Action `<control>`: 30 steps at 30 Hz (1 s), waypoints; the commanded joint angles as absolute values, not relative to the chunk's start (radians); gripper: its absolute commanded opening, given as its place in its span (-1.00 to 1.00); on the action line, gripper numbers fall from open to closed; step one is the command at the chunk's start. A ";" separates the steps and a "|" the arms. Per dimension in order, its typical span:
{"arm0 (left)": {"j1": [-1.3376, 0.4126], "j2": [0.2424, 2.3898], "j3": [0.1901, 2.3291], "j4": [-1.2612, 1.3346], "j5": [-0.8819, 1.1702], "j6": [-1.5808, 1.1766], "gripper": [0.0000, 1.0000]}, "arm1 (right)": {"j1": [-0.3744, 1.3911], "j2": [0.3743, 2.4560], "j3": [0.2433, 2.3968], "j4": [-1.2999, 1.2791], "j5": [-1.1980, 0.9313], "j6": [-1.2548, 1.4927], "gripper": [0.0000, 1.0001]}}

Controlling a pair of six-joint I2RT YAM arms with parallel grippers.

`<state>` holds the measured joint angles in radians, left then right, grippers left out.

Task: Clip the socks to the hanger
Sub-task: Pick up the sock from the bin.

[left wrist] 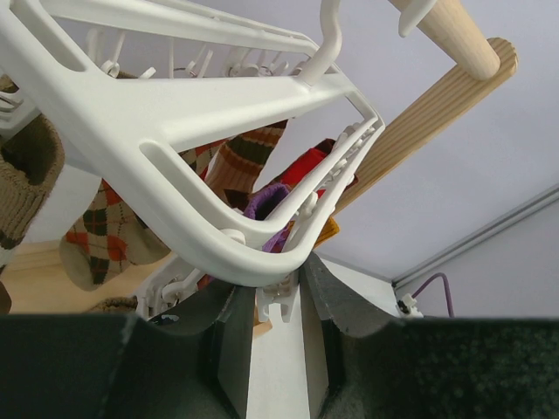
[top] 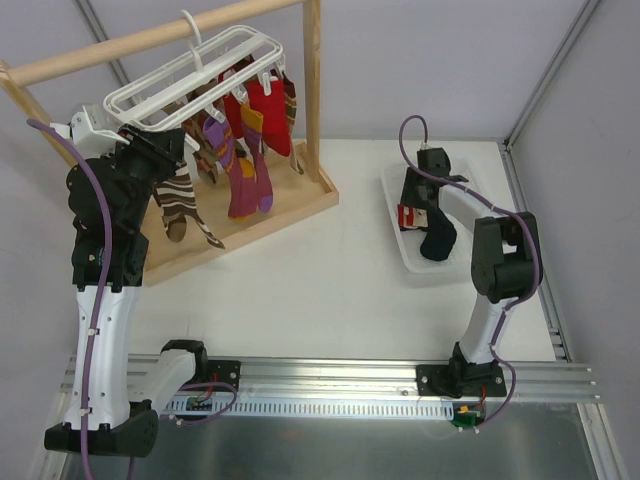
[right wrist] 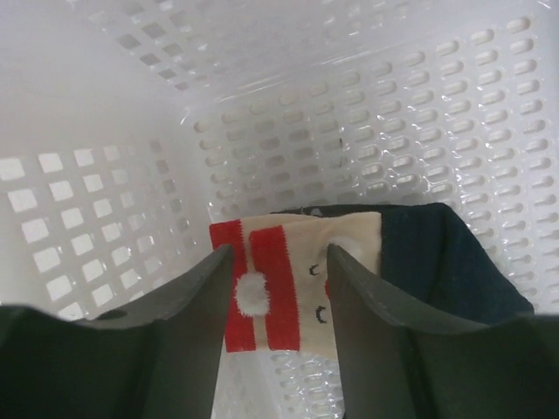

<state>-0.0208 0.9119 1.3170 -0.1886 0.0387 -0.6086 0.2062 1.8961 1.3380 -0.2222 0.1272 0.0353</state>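
The white plastic barred hanger [left wrist: 131,131] hangs from a round wooden rail [left wrist: 454,30] at the desk's far left corner, with knitted argyle [left wrist: 105,244], striped, purple and red socks clipped below. The left gripper [left wrist: 275,316] is closed on a small clip [left wrist: 272,299] under the frame's corner. By the right edge, the right gripper [right wrist: 279,262] is spread over a red-and-white banded sock [right wrist: 271,292] with a fuzzy white dot, touching a navy sock [right wrist: 437,262] in a perforated basket [right wrist: 393,113].

Left arm raised, left gripper [left wrist: 276,295] angled upward. Right arm extended, right gripper [right wrist: 279,262] pointing down, jaws apart.
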 commanded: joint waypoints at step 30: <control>-0.031 0.903 1.307 -0.144 0.017 -0.575 -0.82 | 0.216 1.856 1.371 -0.310 0.153 0.006 -0.94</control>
<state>-0.0208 0.9100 1.3094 -0.1768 0.0208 -0.5869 0.2180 1.9198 1.3457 -0.2779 0.1459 0.0055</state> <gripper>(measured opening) 0.232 0.064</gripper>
